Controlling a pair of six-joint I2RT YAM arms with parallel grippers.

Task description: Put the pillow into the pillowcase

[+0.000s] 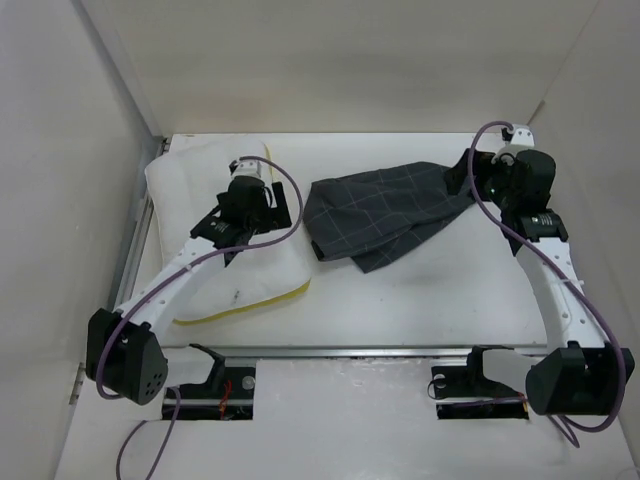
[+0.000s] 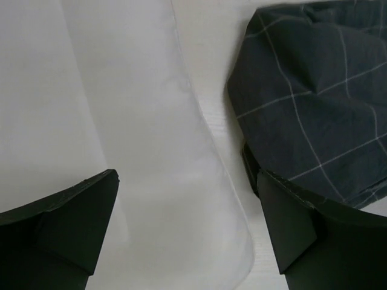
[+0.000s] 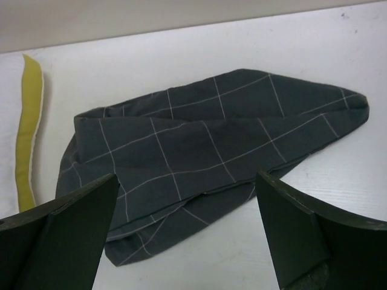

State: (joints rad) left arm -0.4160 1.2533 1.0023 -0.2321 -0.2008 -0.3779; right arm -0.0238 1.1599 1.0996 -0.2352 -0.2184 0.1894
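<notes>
Because the soft white rectangular yellow-edged pillow (image 1: 275, 265) looks light and floppy, it will likely sag unless pinched at a corner (or along the edge). The left gripper (image 2: 187, 175) hovers over the pillow, fingers apart. Just beside the pillow lies the crumpled charcoal checked fabric pillowcase (image 1: 385, 215), and farther off the right gripper (image 3: 187, 176) is likewise spread.

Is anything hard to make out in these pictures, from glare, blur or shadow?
Left wrist view: the white pillow barely stands out from the white table, so its edge is faint. Right wrist view: the pillowcase is sharp and its check lines are clear. Top external view: even light, only soft shadows, no glare.
</notes>
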